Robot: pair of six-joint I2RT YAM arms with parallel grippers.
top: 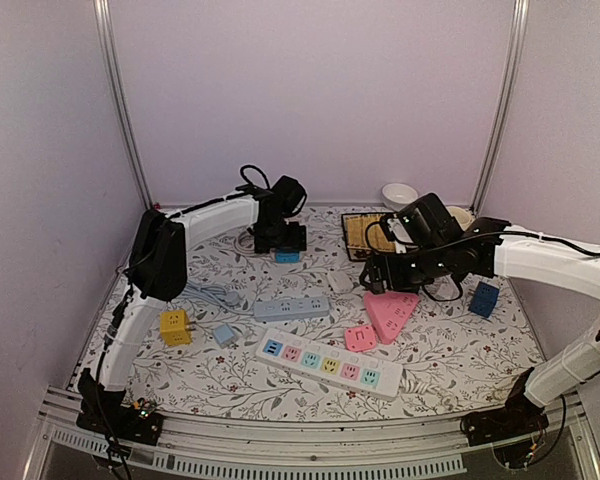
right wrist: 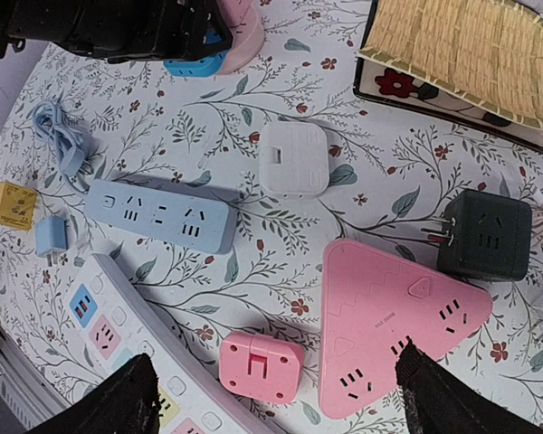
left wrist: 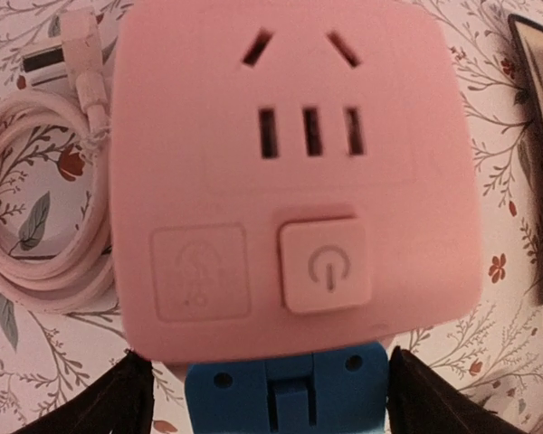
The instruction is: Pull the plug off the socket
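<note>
The blue plug [left wrist: 285, 389] is still in one end of the pink socket block [left wrist: 290, 172] at the back of the table [top: 460, 350], just beside a coiled white cord [left wrist: 32, 235]. The left gripper [top: 280, 238] hangs over it with jaws wide, one finger on each side of the plug, not gripping. The right gripper [top: 377, 277] is wide open and holds nothing, above a pink triangular power strip [right wrist: 394, 325].
</note>
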